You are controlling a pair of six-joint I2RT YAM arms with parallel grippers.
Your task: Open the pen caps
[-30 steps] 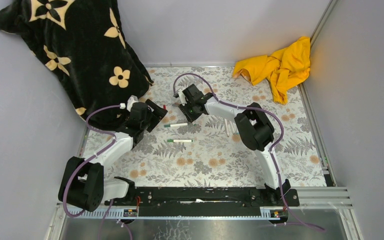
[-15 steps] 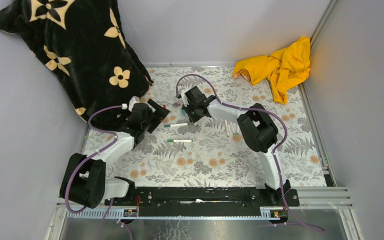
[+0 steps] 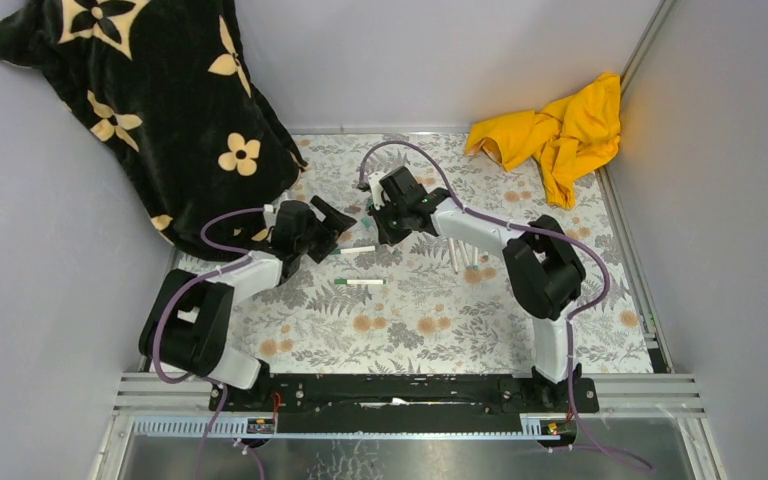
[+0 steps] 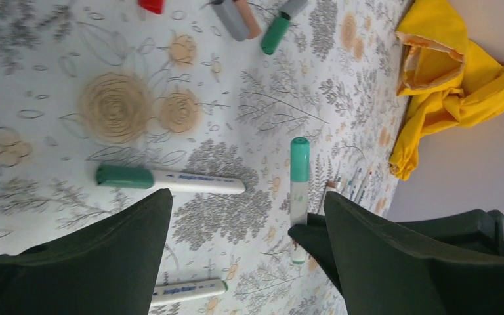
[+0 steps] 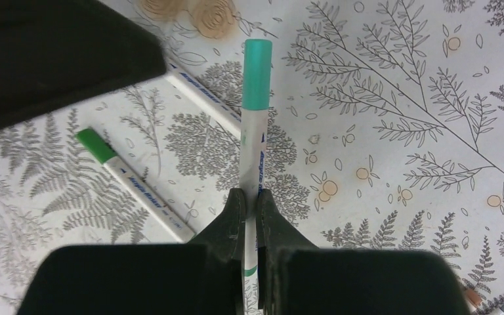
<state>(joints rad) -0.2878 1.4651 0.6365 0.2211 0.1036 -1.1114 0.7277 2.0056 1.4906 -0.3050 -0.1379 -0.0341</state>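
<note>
Teal plastic pen cap (image 5: 257, 62) sits on the far end of a thin white pen barrel (image 5: 252, 154), and the right gripper (image 5: 251, 197) has its fingers clamped tight on that barrel, so the cap points away from the wrist, well apart from the fingertips. The left gripper (image 4: 244, 200) hovers facing it with its jaws spread wide and nothing in them. In its wrist view the cap stands in the gap, nearer one finger than the middle. To do the pull well, I judge the left should centre on the cap alone — not the barrel — close squarely, then draw straight along the pen's axis while the right holds firm; a sideways tug could twist the barrel loose. Below, a green-capped white pen (image 4: 170, 180) lies on the floral-print table cover (image 4: 341, 85), with a cluster of loose stubby caps (image 4: 233, 16) well beyond it.
</note>
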